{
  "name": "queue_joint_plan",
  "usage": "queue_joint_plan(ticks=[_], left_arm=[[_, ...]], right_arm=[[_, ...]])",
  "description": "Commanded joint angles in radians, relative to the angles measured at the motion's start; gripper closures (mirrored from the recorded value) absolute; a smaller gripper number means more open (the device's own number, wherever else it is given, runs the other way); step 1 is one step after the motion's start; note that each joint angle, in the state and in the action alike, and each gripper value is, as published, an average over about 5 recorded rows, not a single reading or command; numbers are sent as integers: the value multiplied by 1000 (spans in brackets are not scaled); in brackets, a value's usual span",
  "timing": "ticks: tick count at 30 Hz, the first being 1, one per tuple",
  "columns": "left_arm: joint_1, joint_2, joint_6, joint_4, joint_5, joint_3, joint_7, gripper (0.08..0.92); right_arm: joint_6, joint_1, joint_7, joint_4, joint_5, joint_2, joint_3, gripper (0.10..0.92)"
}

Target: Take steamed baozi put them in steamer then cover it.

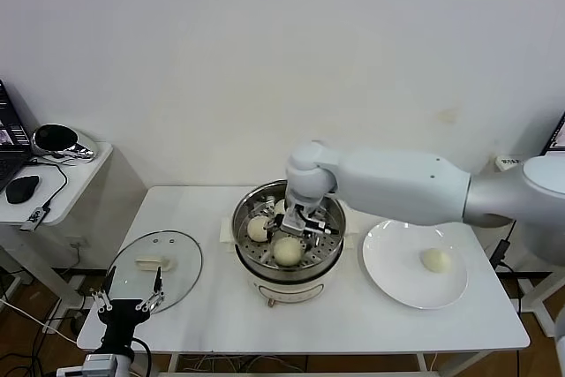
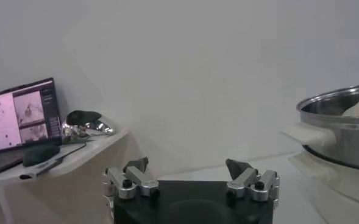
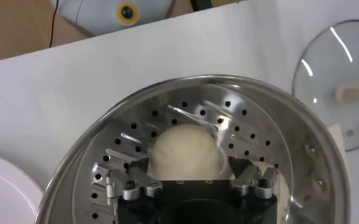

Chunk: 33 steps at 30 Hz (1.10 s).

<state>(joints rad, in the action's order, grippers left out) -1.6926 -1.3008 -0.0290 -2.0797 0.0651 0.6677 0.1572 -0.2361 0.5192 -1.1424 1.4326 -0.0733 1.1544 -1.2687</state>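
Steamer (image 1: 287, 258): shiny steel pot, perforated tray, cream base, frame centre, uncovered. Baozi (image 1: 288, 251) and second baozi (image 1: 258, 229) on tray, a third partly hidden. Fourth baozi (image 1: 434, 260) lower right. Cover (image 1: 156, 268): clear glass lid, flat, lower left.

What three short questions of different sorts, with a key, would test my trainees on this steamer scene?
1. How many baozi are visible inside the steamer?
2. True or false: the cover sits on the steamer.
3. Where is the last baozi? A) white plate B) side desk C) left gripper

Key:
1. Three, the right gripper around one baozi.
2. False; it lies on the table.
3. A
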Motion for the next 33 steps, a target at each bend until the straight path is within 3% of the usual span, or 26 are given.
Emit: queue_joint_plan(ticks=[1, 6, 11, 16, 21, 26, 33], left_arm=[[1, 3, 1, -1, 1, -1, -1, 177], [4, 8, 0, -2, 2, -3, -1, 177], [2, 11, -1, -9, 5, -5, 0, 177], [2, 19, -3, -8, 4, -14, 0, 177], [11, 29, -2, -2, 2, -23, -1, 177], [20, 29, 1, 6, -5, -32, -3, 177], [18, 27, 4, 15, -17, -36, -4, 177]], right_arm=[[0, 116, -39, 34, 65, -89, 10, 203], [49, 197, -102, 69, 140, -218, 9, 203], [238, 223, -154, 124, 175, -401, -6, 203], [405, 144, -120, 153, 133, -631, 32, 203], [441, -31, -80, 119, 43, -779, 154, 203], [399, -368, -59, 33, -80, -832, 448, 203], [346, -716, -38, -105, -213, -760, 750, 203]])
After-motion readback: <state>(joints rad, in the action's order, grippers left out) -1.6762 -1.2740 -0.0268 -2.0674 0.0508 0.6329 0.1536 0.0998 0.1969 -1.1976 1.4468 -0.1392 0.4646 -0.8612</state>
